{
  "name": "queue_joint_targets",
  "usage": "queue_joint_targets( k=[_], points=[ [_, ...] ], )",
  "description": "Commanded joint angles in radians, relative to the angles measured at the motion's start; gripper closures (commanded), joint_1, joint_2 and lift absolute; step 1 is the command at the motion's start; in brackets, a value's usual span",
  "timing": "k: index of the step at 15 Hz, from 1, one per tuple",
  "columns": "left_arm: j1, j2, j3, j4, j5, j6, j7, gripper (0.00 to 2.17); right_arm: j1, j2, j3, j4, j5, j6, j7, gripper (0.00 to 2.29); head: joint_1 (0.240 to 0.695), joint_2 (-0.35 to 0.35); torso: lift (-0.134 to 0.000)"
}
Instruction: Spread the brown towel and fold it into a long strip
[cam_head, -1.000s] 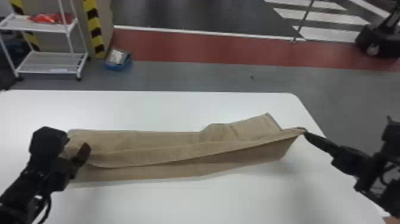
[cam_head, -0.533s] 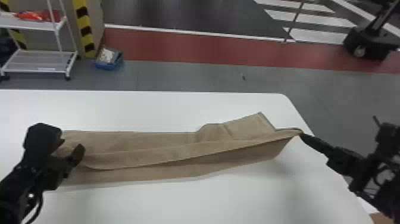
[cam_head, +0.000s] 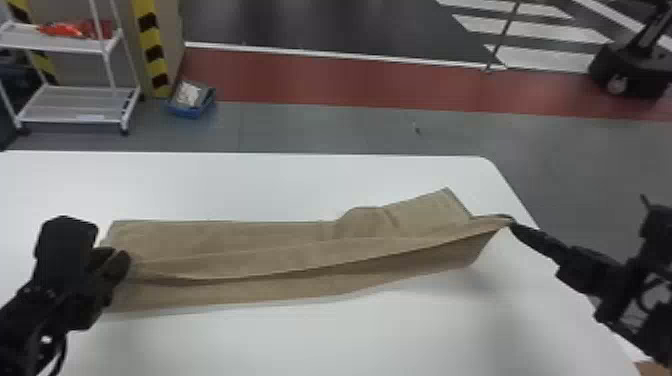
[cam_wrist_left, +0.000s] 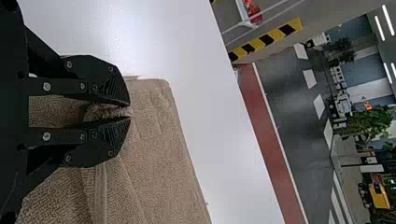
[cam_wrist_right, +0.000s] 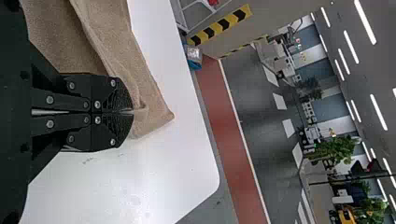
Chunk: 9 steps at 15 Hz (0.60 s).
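Observation:
The brown towel (cam_head: 240, 250) lies lengthwise across the white table, with a long fold running along it and its right part raised at the near edge. At its left end is my left gripper (cam_head: 122, 262); in the left wrist view that gripper (cam_wrist_left: 130, 112) is closing on a bunched bit of towel (cam_wrist_left: 154, 140). My right gripper (cam_head: 510, 223) holds the towel's right corner, lifted a little off the table. In the right wrist view the right gripper (cam_wrist_right: 132, 112) is closed on the towel's edge (cam_wrist_right: 149, 100), fingers pressed together.
The white table (cam_head: 350, 340) has its rounded far right corner beyond the towel. On the floor behind stand a white shelf cart (cam_head: 75, 102) and a blue bin (cam_head: 192, 100). A black wheeled base (cam_head: 630, 70) is at the far right.
The head view has shifted slightly, moving the whole scene a little left. The right gripper keeps its hold and the left one is closing on the towel, whose shape looks nearly the same.

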Motion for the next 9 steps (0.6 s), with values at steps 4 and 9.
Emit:
queue_joint_targets(
  k=[4,9],
  points=[
    [-0.001,0.0,-0.001,-0.001,0.002,-0.003,-0.007,1.15,0.002,0.001,0.0,-0.004,0.0,0.0,0.0,1.48,0.695,-0.182,-0.123],
    [0.058,-0.005,0.071,-0.087,0.095,-0.086,-0.026,1.42,0.002,0.003,0.004,-0.021,0.0,0.009,0.0,1.48,0.695,-0.183,-0.123]
  ],
)
